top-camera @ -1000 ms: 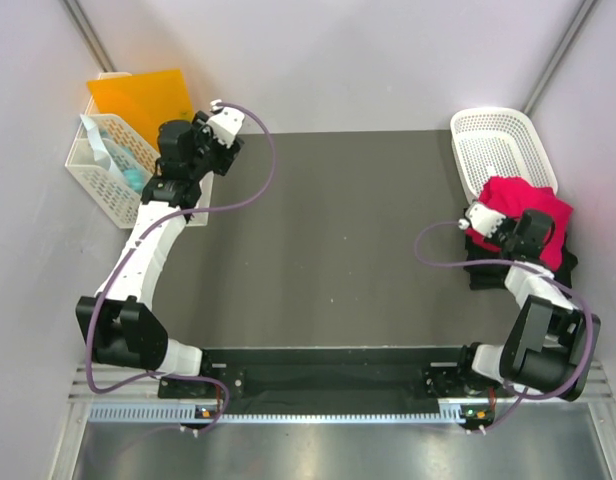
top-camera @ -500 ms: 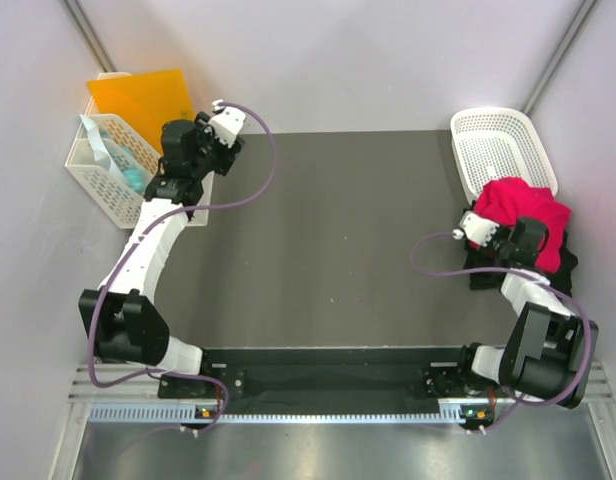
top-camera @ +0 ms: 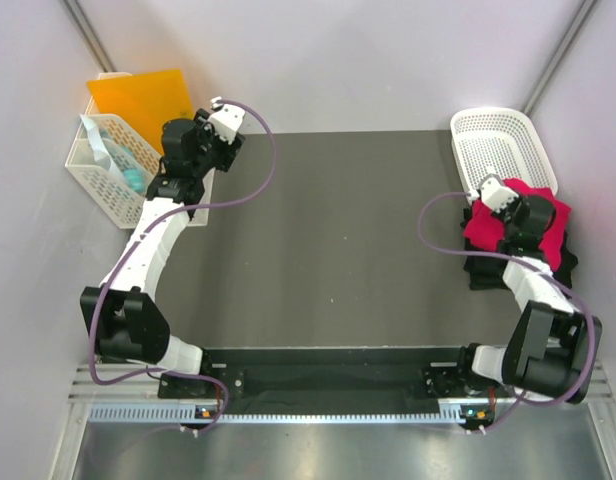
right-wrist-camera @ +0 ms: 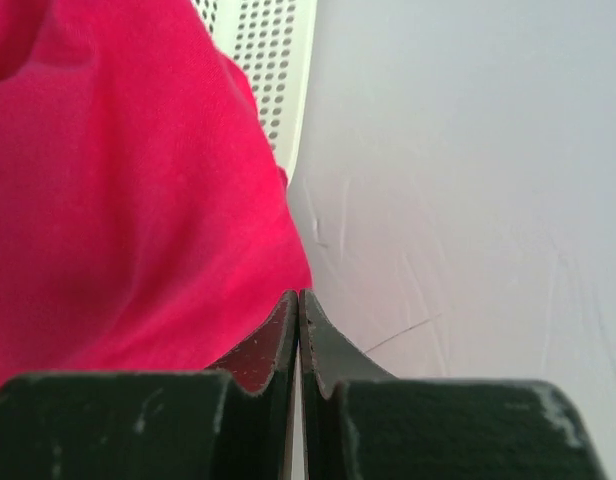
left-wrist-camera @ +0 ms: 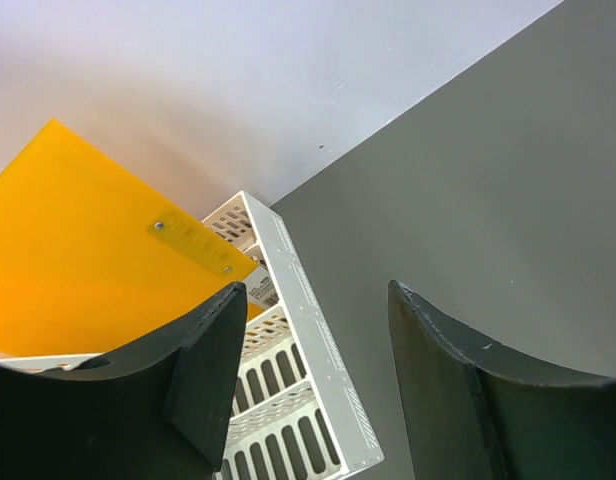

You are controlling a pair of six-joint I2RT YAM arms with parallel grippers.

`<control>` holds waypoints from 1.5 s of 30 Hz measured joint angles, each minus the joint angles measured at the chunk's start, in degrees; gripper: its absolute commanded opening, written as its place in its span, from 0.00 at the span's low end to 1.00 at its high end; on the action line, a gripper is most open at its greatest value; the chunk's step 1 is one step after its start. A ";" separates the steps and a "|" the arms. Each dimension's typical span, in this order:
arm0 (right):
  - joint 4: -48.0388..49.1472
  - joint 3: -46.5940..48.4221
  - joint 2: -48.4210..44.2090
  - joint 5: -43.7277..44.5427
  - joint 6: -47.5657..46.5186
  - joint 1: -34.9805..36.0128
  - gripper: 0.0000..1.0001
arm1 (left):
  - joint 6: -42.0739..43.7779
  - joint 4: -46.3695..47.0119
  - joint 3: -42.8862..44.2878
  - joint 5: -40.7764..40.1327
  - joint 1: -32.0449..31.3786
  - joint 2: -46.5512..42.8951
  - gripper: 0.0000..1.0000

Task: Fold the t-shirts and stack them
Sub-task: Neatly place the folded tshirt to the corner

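Observation:
A bright pinkish-red t-shirt [top-camera: 554, 226] lies on top of a black t-shirt [top-camera: 482, 273] at the table's right edge. My right gripper [top-camera: 533, 208] is over the red shirt, shut. In the right wrist view its jaws [right-wrist-camera: 299, 295] are pressed together on the edge of the red shirt. The red shirt [right-wrist-camera: 118, 180] fills the left of that view. My left gripper [top-camera: 213, 152] hangs open at the far left of the table. In the left wrist view the left gripper [left-wrist-camera: 313, 290] has nothing between its fingers.
A white lattice basket [top-camera: 501, 140] stands at the back right, just beyond the shirts, and its rim [right-wrist-camera: 278, 60] shows past the red cloth. At the back left a white slotted bin [left-wrist-camera: 308, 330] holds an orange board [left-wrist-camera: 78, 250]. Grey walls close in on both sides.
My right gripper has moved from the shirts' left edge farther back and right, over the red shirt, staying shut. The red shirt's outline has shifted a little. The left arm has barely moved.

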 measured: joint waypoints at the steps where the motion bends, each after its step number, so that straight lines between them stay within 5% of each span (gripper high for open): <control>1: 0.94 0.00 1.53 1.03 0.02 -0.02 0.00 | 0.00 0.20 -0.04 -0.02 0.00 0.00 0.63; 12: 6.43 4.85 20.61 8.15 1.44 -0.68 0.00 | 0.11 0.22 -0.11 -0.04 0.00 0.00 0.63; 25: -1.49 11.58 16.81 8.44 5.64 0.31 0.05 | 0.04 1.05 -1.60 -1.14 0.00 0.04 0.63; 28: -6.60 13.35 11.21 7.89 7.37 1.99 0.17 | 0.04 1.18 -1.60 -1.11 0.00 0.07 0.63; 34: -24.35 27.69 3.10 0.68 14.75 6.64 1.00 | -0.11 -0.17 -1.14 0.90 0.00 0.07 0.66; 35: -26.99 30.12 2.49 -1.27 16.00 7.21 1.00 | -0.46 -1.46 -0.55 2.01 0.00 0.04 0.70; 36: -30.93 33.33 1.90 -4.07 16.96 7.89 1.00 | -0.87 -2.67 0.11 3.15 0.00 0.04 0.99; 45: -57.46 43.98 0.37 -22.16 27.91 14.43 1.00 | -5.20 -11.78 2.38 13.99 -0.07 -2.27 0.99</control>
